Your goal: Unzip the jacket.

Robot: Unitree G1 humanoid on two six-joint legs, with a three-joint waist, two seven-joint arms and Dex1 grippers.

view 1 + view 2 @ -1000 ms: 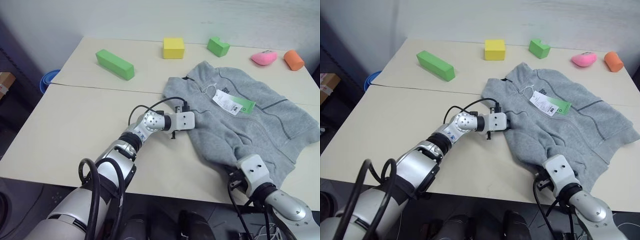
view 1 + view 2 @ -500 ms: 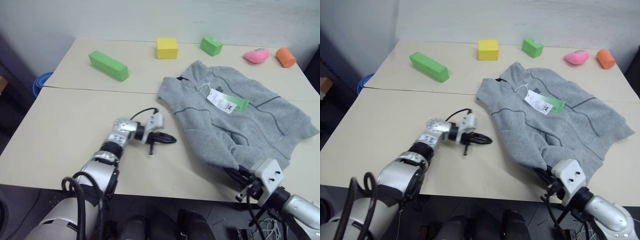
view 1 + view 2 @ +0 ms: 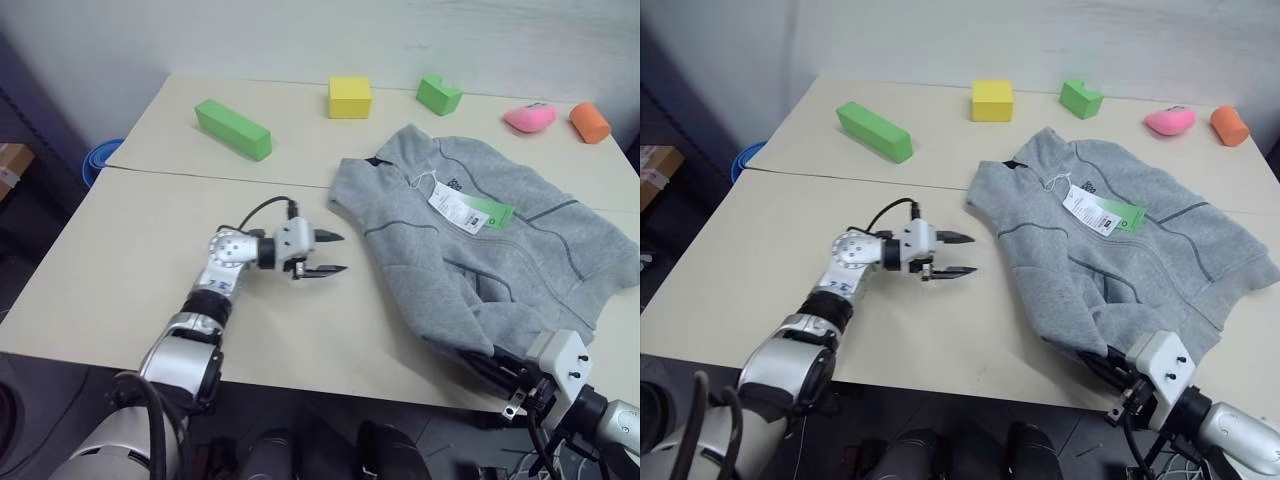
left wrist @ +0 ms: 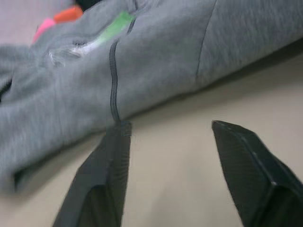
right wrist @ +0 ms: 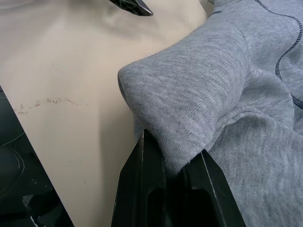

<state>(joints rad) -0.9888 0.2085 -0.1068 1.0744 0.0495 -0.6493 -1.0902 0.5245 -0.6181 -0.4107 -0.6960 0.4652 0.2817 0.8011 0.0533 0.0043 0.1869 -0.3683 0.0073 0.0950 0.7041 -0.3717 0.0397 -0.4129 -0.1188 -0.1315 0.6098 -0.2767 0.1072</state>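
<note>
The jacket (image 3: pixel 480 250) is lying across the table's (image 3: pixel 130 250) right half. Right gripper (image 5: pixel 173 163) is pinching its hem at the near edge. Left gripper (image 3: pixel 328 254) is hovering wide-fingered, empty, just beside it.

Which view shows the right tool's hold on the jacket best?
The right wrist view: the right tool is shut on the jacket hem fold. Head views show that hold at the near table edge; the left wrist view shows other fabric.
</note>
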